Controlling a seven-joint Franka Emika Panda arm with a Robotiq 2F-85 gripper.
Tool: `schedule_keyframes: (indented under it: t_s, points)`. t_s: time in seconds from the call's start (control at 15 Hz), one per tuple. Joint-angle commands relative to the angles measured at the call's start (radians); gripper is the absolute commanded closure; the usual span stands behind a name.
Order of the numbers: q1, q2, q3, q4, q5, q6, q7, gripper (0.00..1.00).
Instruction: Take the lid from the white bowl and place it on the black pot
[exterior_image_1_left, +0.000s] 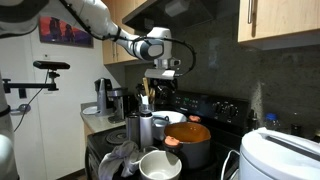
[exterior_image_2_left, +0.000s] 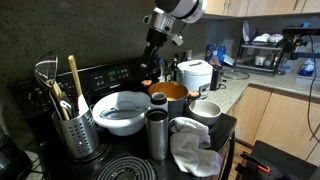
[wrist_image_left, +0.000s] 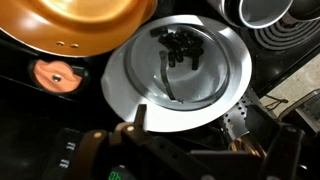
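The black pot with the orange-brown inside (exterior_image_1_left: 190, 132) sits open on the stove; it also shows in an exterior view (exterior_image_2_left: 170, 91) and at the top left of the wrist view (wrist_image_left: 75, 25). The pot's orange-red tab (wrist_image_left: 55, 73) shows beside it. The wide white bowl (exterior_image_2_left: 120, 112) stands next to the pot with a clear glass lid in it, and fills the middle of the wrist view (wrist_image_left: 215, 85) with a dark shape inside. My gripper (exterior_image_1_left: 165, 68) hangs high above the stove, open and empty; it also shows in both other views (exterior_image_2_left: 163, 35) (wrist_image_left: 195, 125).
A smaller white bowl (exterior_image_2_left: 205, 108) and a crumpled cloth (exterior_image_2_left: 195, 150) lie at the stove's front. Steel cups (exterior_image_2_left: 157, 135) stand by them. A utensil holder (exterior_image_2_left: 75, 128) stands at one side. A white rice cooker (exterior_image_2_left: 193, 75) is on the counter.
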Motion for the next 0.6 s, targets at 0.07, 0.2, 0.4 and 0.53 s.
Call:
schedule_keyframes:
  t_s: [0.07, 0.2, 0.4, 0.53]
  points:
    - [-0.033, 0.108, 0.07, 0.079, 0.044, 0.001, -0.104, 0.0]
    - [-0.042, 0.138, 0.092, 0.09, 0.039, 0.003, -0.127, 0.0]
    - [-0.058, 0.173, 0.117, 0.092, 0.036, 0.028, -0.15, 0.0]
    - [-0.067, 0.196, 0.129, 0.09, 0.029, 0.057, -0.16, 0.0]
